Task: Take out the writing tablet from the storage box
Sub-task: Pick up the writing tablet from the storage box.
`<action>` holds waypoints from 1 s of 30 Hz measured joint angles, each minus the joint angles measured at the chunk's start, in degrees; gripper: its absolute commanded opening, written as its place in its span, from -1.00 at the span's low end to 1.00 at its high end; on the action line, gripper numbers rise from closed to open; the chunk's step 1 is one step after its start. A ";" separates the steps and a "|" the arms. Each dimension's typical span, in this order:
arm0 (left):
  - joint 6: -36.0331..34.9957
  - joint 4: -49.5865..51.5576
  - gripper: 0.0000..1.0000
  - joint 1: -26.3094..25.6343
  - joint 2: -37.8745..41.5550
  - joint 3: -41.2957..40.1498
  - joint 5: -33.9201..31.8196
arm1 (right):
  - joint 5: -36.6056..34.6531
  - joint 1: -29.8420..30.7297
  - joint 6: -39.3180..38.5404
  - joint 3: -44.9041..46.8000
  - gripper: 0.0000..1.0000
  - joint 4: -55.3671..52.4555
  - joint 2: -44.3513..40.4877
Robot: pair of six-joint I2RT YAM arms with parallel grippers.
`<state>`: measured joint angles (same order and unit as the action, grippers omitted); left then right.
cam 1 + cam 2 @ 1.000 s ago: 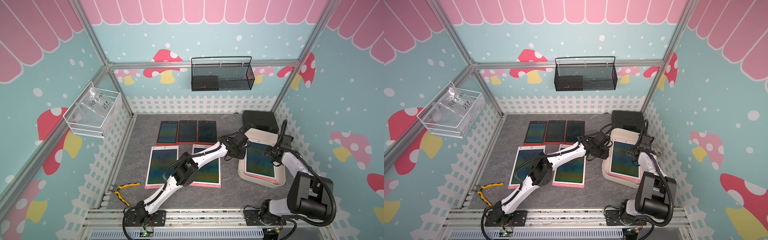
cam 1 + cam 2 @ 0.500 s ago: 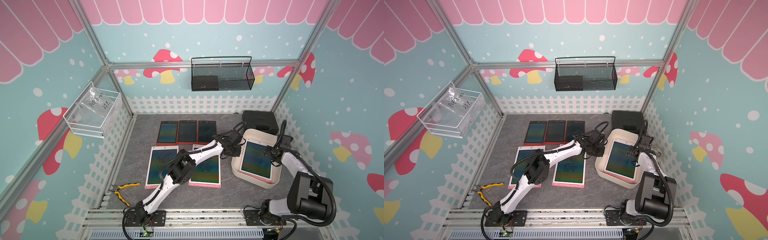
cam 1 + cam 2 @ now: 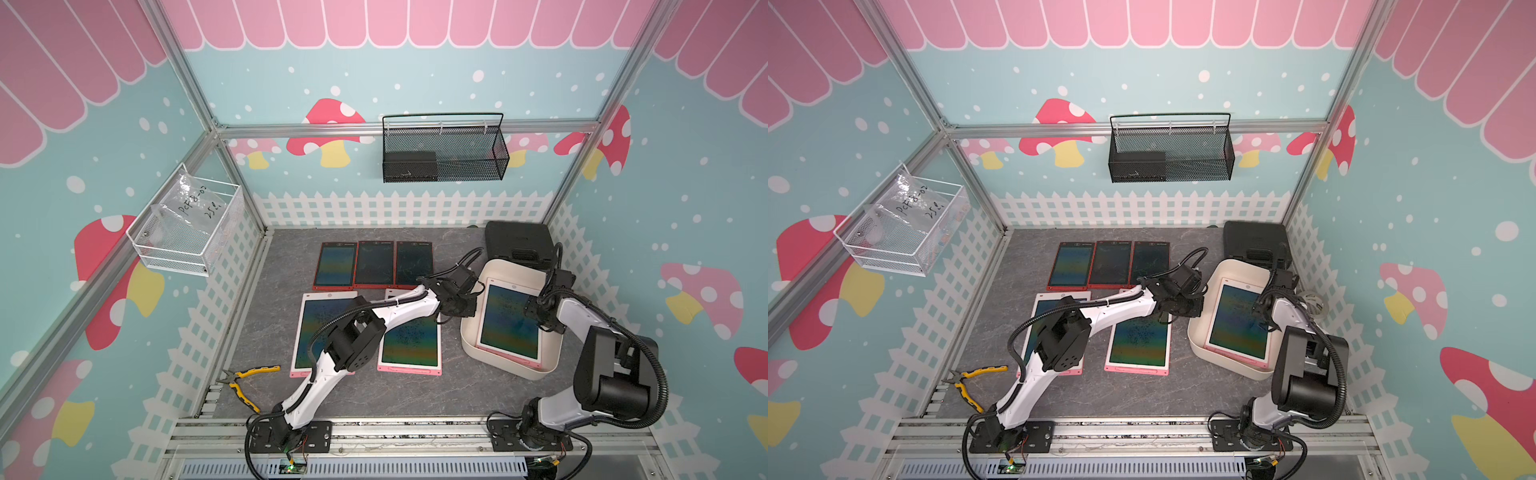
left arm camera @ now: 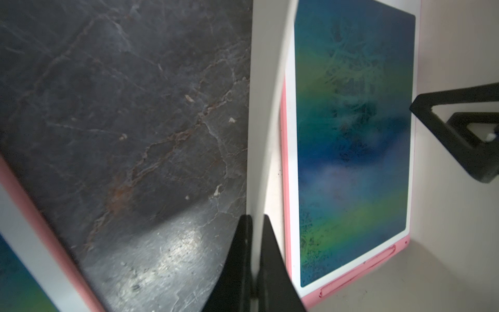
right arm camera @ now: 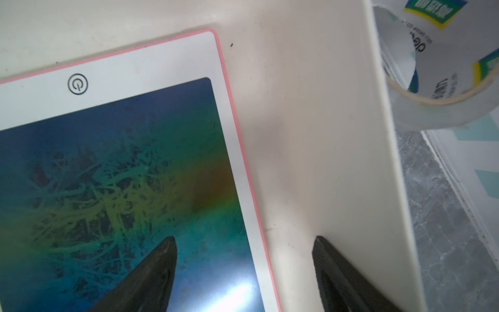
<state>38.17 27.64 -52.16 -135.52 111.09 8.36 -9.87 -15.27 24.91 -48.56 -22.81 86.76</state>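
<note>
The cream-white storage box point(image 3: 505, 368) point(image 3: 1225, 362) stands at the right of the table. One pink-edged writing tablet point(image 3: 509, 320) point(image 3: 1239, 322) point(image 4: 351, 135) point(image 5: 108, 175) lies flat inside it. My left gripper point(image 3: 467, 309) point(image 3: 1196, 308) point(image 4: 255, 220) is shut on the box's left wall point(image 4: 266, 135), one finger outside and one inside. My right gripper point(image 3: 536, 318) point(image 3: 1260, 318) point(image 5: 244, 240) hangs open inside the box, straddling the tablet's right edge: one finger over the screen, the other over the bare box floor point(image 5: 310, 135).
Several more tablets point(image 3: 374, 270) point(image 3: 411, 336) lie on the grey table left of the box. A black case point(image 3: 517, 245) sits behind the box and a tape roll point(image 5: 432, 81) point(image 3: 1313, 301) beside its right wall. Yellow pliers point(image 3: 245, 378) lie front left. Wire baskets point(image 3: 444, 153) point(image 3: 187, 226) hang on the walls.
My left gripper has shut on the box's left wall, and the box has shifted a little to the left and turned. The right gripper stays open over the tablet.
</note>
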 measured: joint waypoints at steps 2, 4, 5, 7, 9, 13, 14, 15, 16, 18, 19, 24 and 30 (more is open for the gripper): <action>0.37 -0.79 -1.00 0.20 0.20 -0.70 0.59 | -0.02 0.02 0.07 0.00 0.63 0.02 0.09; 0.68 -1.18 -1.00 0.44 0.24 -0.98 1.29 | -0.02 0.02 0.20 0.00 0.63 0.04 0.35; 0.70 -1.40 -1.00 0.57 0.24 -1.07 1.64 | -0.02 0.02 0.26 0.00 0.63 0.07 0.59; 0.87 -1.86 -1.00 0.72 0.24 -1.36 2.23 | -0.09 0.02 0.39 0.00 0.63 0.17 1.38; 1.11 -2.43 -1.00 0.90 0.24 -1.60 2.91 | -0.07 0.09 0.46 0.00 0.64 0.37 2.60; 1.38 -2.89 -1.00 1.09 0.24 -1.70 3.87 | 0.85 0.33 0.48 0.04 0.64 2.78 4.63; 1.49 -2.89 -1.00 1.11 0.24 -1.73 3.91 | 0.98 0.33 0.48 0.07 0.64 3.37 4.74; 1.51 -2.91 -1.00 1.14 0.24 -1.75 4.02 | 1.29 0.35 0.48 0.07 0.64 4.04 4.92; 1.53 -3.02 -1.00 1.18 0.24 -1.86 4.13 | 1.75 0.37 0.46 0.07 0.64 4.61 5.07; 1.53 -3.13 -1.00 1.27 0.24 -1.97 4.35 | 3.39 0.35 0.39 0.22 0.64 5.95 5.31; 1.53 -3.15 -1.00 1.33 0.24 -2.01 4.52 | 4.61 0.35 0.37 0.44 0.63 6.75 5.33; 1.53 -3.39 -1.00 1.99 0.24 -2.01 4.74 | 9.75 -0.11 -0.70 1.64 0.62 9.92 5.35; 1.51 -3.39 -1.00 2.67 0.22 -2.01 4.72 | 16.41 -0.17 -1.14 2.16 0.61 12.09 4.02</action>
<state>39.68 24.25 -49.50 -135.31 109.08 13.08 6.55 -15.44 23.77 -46.39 -10.72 90.78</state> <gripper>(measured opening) 0.056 0.806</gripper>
